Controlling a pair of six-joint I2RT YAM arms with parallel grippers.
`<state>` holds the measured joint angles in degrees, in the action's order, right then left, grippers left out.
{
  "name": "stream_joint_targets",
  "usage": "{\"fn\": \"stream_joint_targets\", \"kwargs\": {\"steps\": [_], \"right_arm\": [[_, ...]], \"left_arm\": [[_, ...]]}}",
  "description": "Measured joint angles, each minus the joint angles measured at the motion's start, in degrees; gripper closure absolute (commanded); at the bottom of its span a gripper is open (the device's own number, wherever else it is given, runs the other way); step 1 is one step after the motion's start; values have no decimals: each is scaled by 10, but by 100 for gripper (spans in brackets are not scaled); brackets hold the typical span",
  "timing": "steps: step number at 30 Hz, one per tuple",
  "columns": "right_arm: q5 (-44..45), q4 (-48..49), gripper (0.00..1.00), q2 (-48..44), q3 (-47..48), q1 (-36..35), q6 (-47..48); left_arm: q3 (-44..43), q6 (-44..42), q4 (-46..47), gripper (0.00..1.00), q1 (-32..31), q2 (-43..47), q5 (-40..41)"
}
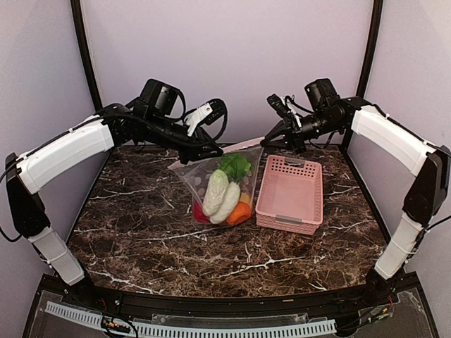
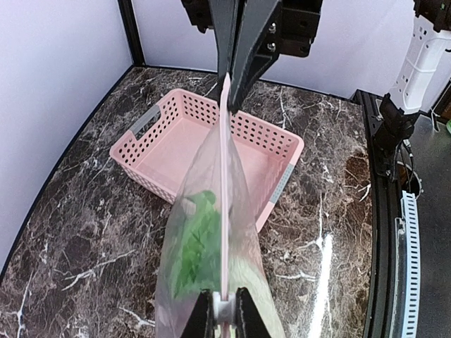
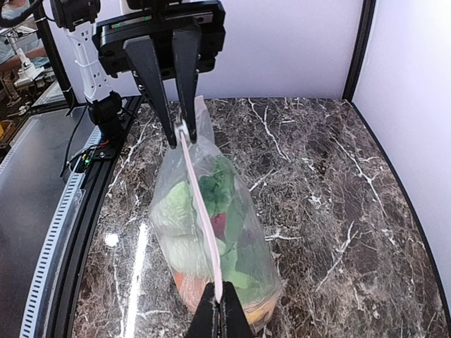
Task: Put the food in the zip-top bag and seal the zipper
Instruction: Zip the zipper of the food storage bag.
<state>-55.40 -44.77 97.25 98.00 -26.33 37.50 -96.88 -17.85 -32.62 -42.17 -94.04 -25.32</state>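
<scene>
The zip-top bag (image 1: pixel 184 174) hangs above the table between both grippers. It holds the food: white oblong pieces (image 1: pixel 220 193), a green leafy piece (image 1: pixel 235 165), an orange piece (image 1: pixel 239 212) and a red piece (image 1: pixel 199 213). The zipper (image 2: pixel 224 211) is a thin pinkish strip stretched straight between the grippers; it also shows in the right wrist view (image 3: pixel 201 204). My left gripper (image 2: pixel 224 310) is shut on its white slider, right of the bag's left top corner (image 1: pixel 215 151). My right gripper (image 3: pixel 220 304) is shut on the zipper's right end (image 1: pixel 269 139).
A pink slotted basket (image 1: pixel 289 193) stands empty on the marble table just right of the bag, and shows behind the bag in the left wrist view (image 2: pixel 180 151). Black frame posts and lilac walls close the back and sides.
</scene>
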Motion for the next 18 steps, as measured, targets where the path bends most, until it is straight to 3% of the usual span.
{"fn": "stream_joint_targets", "kwargs": {"steps": [18], "right_arm": [[0,24,100,-3,-43,60,-3]], "left_arm": [[169,6,-9,99,28,151,82]]}}
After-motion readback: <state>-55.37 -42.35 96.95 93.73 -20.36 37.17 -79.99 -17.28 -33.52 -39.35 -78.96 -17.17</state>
